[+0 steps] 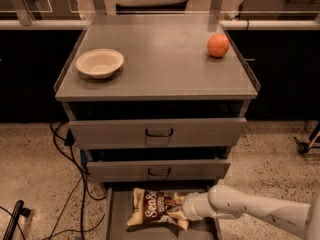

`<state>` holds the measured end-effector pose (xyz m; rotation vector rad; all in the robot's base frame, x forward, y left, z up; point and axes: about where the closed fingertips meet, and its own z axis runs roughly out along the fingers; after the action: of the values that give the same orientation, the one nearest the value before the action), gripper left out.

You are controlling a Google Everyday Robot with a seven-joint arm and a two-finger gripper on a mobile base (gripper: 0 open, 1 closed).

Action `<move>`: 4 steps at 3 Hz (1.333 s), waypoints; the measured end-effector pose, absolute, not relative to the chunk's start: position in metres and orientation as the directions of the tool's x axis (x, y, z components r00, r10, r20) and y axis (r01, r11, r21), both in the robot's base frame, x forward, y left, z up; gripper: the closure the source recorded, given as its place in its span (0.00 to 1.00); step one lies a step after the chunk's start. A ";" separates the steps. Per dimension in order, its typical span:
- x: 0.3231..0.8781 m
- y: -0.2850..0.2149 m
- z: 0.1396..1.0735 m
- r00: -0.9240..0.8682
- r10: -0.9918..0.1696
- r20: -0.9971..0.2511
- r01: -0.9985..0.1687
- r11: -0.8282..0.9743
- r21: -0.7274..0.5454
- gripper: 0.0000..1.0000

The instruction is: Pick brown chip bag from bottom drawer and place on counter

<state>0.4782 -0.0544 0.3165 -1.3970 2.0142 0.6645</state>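
- The gripper (184,209) is held low inside the bottom drawer (116,220), at the right end of the brown chip bag (149,209).
- The jaws are pinching the bag.
- The bag is seen held up off the drawer floor, lettering up.
- The white arm (255,213) is extended in from the lower right.
- On the worktop (160,64), a cream bowl (99,62) is placed at the left and an orange (218,45) at the back right, well apart.
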 end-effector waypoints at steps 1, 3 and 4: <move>0.486 -0.069 0.352 -0.253 -0.668 -0.700 -0.948 0.316 0.041 1.00; 0.501 -0.109 0.462 -0.201 -0.709 -0.675 -0.952 0.305 -0.037 1.00; 0.501 -0.109 0.462 -0.201 -0.709 -0.675 -0.952 0.305 -0.037 1.00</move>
<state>0.5009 -0.1093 0.4616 -1.4700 1.9843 0.5294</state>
